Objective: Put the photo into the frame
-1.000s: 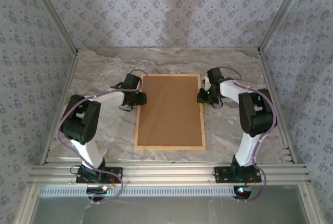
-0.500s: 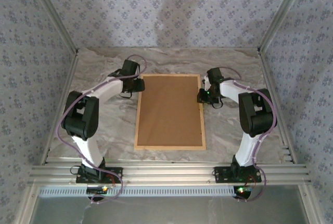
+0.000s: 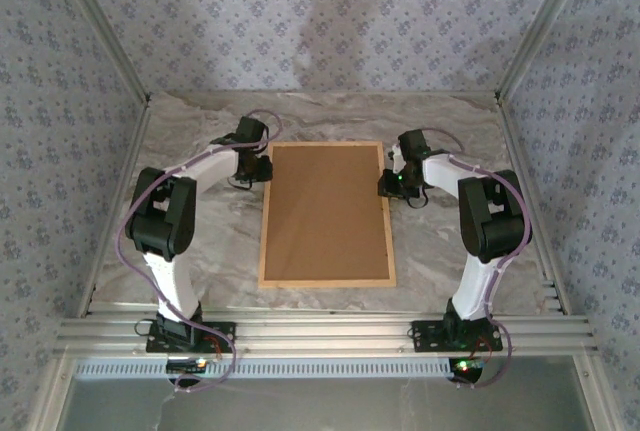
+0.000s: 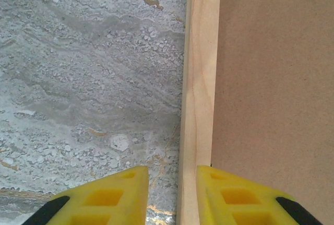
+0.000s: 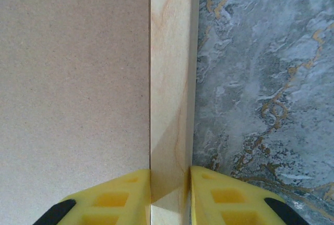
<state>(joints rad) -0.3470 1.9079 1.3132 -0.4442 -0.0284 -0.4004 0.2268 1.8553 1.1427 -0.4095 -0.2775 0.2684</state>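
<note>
At the frame's [image 3: 325, 282] left rail, the left gripper [image 4: 172, 196] is set astride the wood, jaws parted, a gap seen on the outer side. The frame is laid flat on the table [image 3: 430, 251], back up, its brown board [image 3: 325, 211] faced to the camera. At its right rail, the right gripper [image 5: 170, 196] is clenched on the wood, both fingers pressed against it.

Floral-papered walls [image 3: 320, 21] surround a grey, marble-patterned tabletop [image 3: 440, 251].
</note>
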